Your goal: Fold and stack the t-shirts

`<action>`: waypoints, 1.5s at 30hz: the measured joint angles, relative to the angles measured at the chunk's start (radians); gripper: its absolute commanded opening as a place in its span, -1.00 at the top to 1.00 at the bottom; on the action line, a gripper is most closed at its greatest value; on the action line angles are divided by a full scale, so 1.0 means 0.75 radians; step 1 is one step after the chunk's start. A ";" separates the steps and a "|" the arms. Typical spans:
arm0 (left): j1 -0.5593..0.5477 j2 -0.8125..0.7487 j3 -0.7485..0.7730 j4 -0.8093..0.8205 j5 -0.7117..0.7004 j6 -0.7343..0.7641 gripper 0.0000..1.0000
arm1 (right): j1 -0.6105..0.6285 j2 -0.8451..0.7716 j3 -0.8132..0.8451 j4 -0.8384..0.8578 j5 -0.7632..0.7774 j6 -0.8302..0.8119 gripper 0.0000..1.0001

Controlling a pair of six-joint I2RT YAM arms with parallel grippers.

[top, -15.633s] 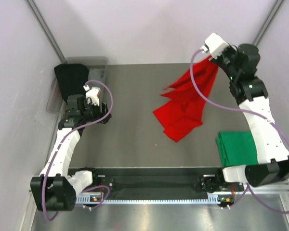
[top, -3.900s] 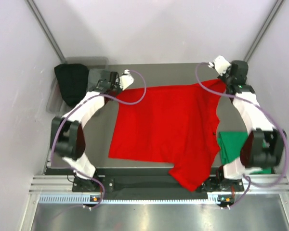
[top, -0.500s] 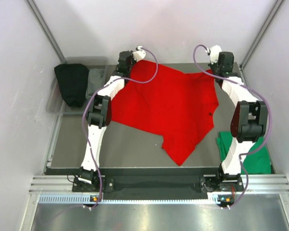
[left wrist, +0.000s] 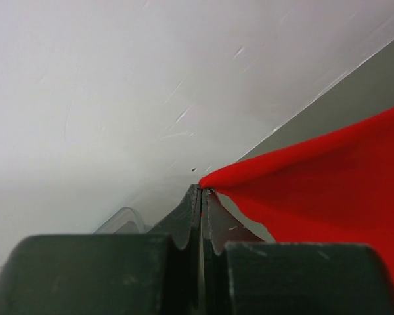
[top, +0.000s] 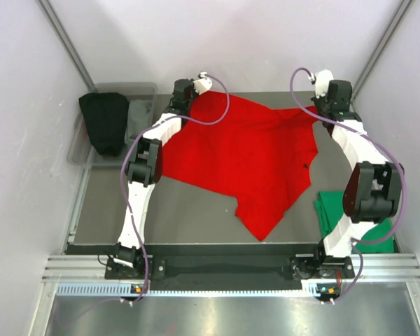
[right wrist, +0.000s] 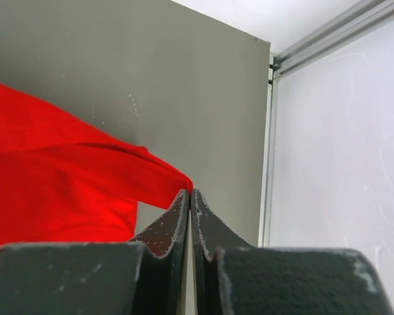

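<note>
I'm pinching the red t-shirt [top: 245,157] by its far corners: left pincer [left wrist: 201,192], right pincer [right wrist: 189,194]. It's lying across the desk [top: 182,210].

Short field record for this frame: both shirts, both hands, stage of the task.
red t-shirt: spread flat on the table, not folded
left hand: shut on its far left corner
right hand: shut on its far right corner
green t-shirt: near right of the table, partly hidden by the right arm
stage: nothing stacked yet

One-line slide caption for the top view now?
Left gripper and right gripper each pinch a far corner of the spread red t-shirt; green t-shirt lies at near right.
</note>
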 measured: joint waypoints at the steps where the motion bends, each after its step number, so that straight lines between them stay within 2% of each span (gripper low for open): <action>1: 0.000 0.000 -0.004 0.007 -0.001 0.001 1.00 | -0.002 -0.023 -0.012 -0.006 -0.003 0.000 1.00; 10: 0.001 -0.005 -0.097 0.138 -0.036 -0.023 1.00 | -0.015 -0.136 -0.090 -0.034 -0.042 -0.001 1.00; 23: 0.006 -0.160 -0.458 0.220 -0.060 -0.064 1.00 | -0.018 -0.147 -0.273 -0.062 -0.097 0.001 1.00; 36: 0.006 -0.398 -0.750 0.306 -0.068 -0.070 1.00 | -0.018 -0.294 -0.440 -0.094 -0.165 0.023 1.00; 45: 0.008 -0.414 -0.895 0.334 -0.081 -0.071 1.00 | -0.018 -0.319 -0.550 -0.135 -0.256 0.072 1.00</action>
